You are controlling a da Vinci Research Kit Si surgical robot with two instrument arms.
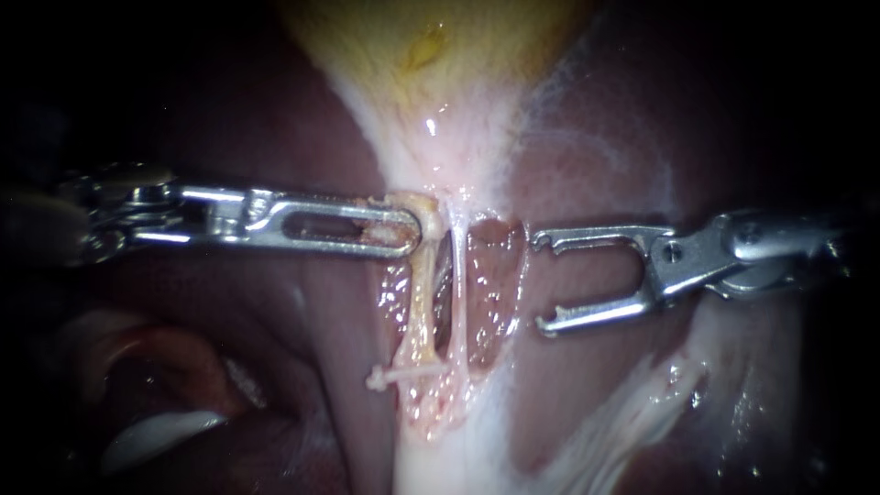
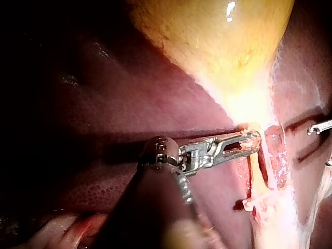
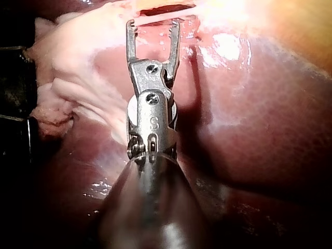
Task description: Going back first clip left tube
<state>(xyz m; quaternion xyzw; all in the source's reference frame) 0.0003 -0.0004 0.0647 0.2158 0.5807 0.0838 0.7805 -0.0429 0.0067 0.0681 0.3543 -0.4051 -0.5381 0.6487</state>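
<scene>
Two tubes run down from the yellow gallbladder point(image 1: 431, 46) through an opened window in the tissue. The left tube point(image 1: 420, 307) is thick and yellowish, the right tube point(image 1: 457, 293) thin and white. A pale short cross-piece point(image 1: 403, 374) lies over the left tube's lower end; whether it is a clip is unclear. My left instrument point(image 1: 408, 231) point(image 2: 250, 143) has its slotted jaws shut on the left tube's upper end. My right instrument point(image 1: 543, 281) point(image 3: 153, 23) stands just right of the window with hooked jaws wide open and empty; one of its tips point(image 2: 317, 127) shows in the left wrist view.
Dark red liver point(image 1: 275, 119) surrounds the window on both sides. Glistening pale strands of fat point(image 1: 642, 403) lie at the lower right under my right instrument. A red and white fold of tissue point(image 1: 156, 385) sits at the lower left.
</scene>
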